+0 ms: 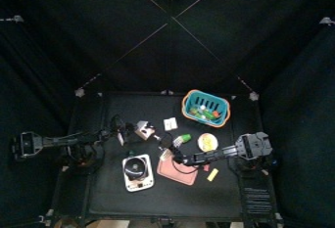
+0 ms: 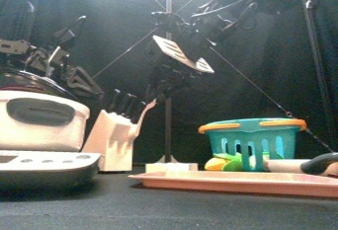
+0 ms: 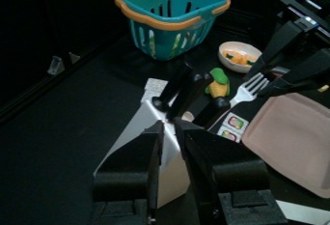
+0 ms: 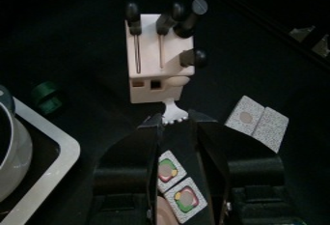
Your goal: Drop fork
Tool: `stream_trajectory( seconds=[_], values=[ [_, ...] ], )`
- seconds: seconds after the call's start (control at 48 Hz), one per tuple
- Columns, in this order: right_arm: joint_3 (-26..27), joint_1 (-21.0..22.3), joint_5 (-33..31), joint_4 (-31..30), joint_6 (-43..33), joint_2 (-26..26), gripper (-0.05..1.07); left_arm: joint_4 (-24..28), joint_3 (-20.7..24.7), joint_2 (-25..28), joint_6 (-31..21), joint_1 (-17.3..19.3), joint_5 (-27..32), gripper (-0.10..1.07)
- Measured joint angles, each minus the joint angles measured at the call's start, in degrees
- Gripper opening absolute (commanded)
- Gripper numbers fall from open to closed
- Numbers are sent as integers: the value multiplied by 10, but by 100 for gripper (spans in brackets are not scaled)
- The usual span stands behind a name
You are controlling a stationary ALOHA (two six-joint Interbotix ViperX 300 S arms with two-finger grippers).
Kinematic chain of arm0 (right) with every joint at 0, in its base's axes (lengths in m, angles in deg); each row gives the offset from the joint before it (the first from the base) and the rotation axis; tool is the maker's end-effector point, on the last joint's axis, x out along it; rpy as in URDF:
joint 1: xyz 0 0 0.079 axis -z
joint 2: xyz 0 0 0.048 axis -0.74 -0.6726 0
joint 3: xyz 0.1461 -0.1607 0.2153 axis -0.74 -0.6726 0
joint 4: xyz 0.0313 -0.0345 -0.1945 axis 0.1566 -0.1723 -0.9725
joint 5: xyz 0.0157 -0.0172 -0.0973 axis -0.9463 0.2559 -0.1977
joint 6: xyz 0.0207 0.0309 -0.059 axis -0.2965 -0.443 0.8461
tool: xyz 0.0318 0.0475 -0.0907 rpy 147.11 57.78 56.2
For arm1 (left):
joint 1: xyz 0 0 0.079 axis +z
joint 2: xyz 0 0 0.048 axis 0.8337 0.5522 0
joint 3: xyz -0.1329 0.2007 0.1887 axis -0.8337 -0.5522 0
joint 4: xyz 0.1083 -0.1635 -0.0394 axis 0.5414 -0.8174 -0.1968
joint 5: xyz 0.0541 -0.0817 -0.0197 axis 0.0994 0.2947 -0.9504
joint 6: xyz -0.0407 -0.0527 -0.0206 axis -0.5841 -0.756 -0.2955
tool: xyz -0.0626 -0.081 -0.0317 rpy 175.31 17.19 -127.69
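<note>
From above, the knife block point(image 1: 140, 127) stands left of centre, the basket point(image 1: 206, 104) behind and to its right, the toy stove with a pot on it at front, the tray point(image 1: 177, 167) just right of it.

The black table point(image 1: 112, 198) carried 1 teal basket point(image 1: 206, 104), 1 pink tray point(image 1: 178, 168), 1 white knife block point(image 1: 140, 128), 1 toy stove with a pot on it and 1 small bowl point(image 1: 207, 139).
</note>
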Motion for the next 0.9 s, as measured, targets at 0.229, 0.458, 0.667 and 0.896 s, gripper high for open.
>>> stream_trajectory(
  seconds=[0.229,0.458,0.667,0.896],
  values=[
    [-14,1,0,11,0,31,60,0,-12,-24,0,-7,-1,62],
    [-28,34,-3,10,0,40,60,1,-20,-39,0,-10,-1,62],
    [-26,91,39,1,-1,0,61,0,-20,-39,0,-11,-1,62],
    [-4,127,72,-2,-2,-40,63,0,-21,-40,0,-11,0,62]
  ],
)
